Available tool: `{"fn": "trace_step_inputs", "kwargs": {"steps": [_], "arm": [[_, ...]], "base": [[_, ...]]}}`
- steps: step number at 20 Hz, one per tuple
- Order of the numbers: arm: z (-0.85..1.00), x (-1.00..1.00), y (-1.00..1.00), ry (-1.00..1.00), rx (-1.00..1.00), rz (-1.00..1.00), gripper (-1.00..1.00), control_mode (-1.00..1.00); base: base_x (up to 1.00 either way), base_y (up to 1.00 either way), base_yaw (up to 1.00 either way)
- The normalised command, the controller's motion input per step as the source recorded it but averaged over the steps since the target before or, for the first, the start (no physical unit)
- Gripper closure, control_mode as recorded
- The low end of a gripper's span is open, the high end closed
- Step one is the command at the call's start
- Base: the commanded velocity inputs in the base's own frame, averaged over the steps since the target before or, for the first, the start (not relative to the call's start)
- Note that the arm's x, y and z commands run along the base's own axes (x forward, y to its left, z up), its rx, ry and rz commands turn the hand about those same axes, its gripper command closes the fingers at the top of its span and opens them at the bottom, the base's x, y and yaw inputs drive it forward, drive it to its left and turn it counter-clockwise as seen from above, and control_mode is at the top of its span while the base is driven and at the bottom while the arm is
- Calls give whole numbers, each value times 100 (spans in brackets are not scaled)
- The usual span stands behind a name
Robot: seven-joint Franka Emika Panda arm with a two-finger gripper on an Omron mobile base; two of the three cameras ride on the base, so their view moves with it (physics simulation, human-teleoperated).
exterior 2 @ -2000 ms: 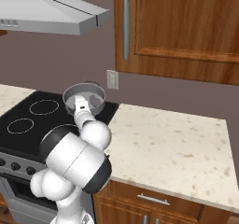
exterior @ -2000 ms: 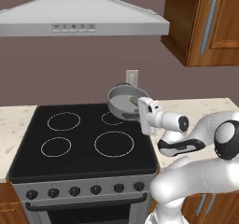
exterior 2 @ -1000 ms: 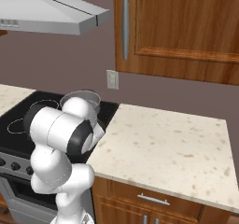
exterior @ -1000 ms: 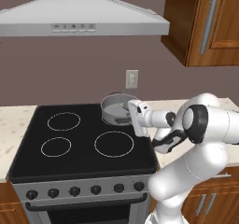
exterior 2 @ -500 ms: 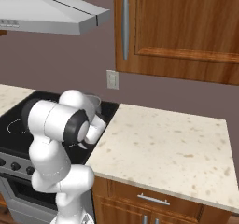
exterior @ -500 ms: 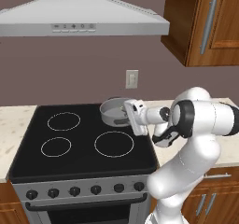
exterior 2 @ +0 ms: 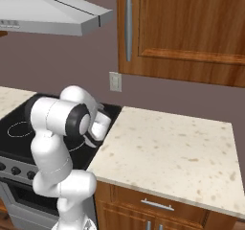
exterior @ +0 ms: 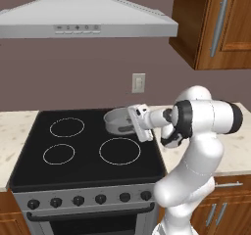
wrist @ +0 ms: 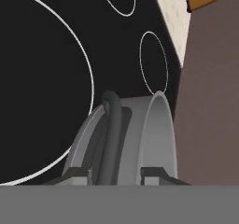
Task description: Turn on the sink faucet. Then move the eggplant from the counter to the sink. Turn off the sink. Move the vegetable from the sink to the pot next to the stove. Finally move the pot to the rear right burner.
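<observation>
- On the black stovetop [exterior: 83, 146], at its rear right corner, sits the grey pot [exterior: 117, 120], just ahead of the fingers [wrist: 114, 172].
- From the hand camera, the fingers are clamped on the pot's near rim, with 1 dark tip on each side of the wall and the pot's dark handle [wrist: 112, 125] rising between them.
- Seen from the left base camera, the white hand [exterior: 139, 122] meets the pot's right edge, and the pot rests low over the rear right burner area.
- Just in front of the fingers lies the front right burner ring [exterior: 119, 151]; 2 more rings [exterior: 66, 127] lie well to the far side of the pot from the fingers.
- Behind the fingers, beyond the arm, stretches the speckled countertop [exterior 2: 172, 152].
- Above the fingers hang the grey range hood [exterior: 83, 21] and a wall outlet [exterior: 138, 82].
</observation>
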Motion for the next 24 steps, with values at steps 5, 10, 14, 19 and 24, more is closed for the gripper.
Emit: {"fn": "trace_step_inputs", "kwargs": {"steps": [5,10,14,19,24], "arm": [[-18,11,6,7,-1,3,100,-100],[-16,18,8,5,0,3,100,-100],[-20,17,8,3,-1,3,100,-100],[-21,16,7,4,-2,3,100,-100],[-23,15,2,8,-3,2,100,-100]], "base": [[0,0,0],[0,0,0],[0,0,0],[0,0,0],[0,0,0]]}}
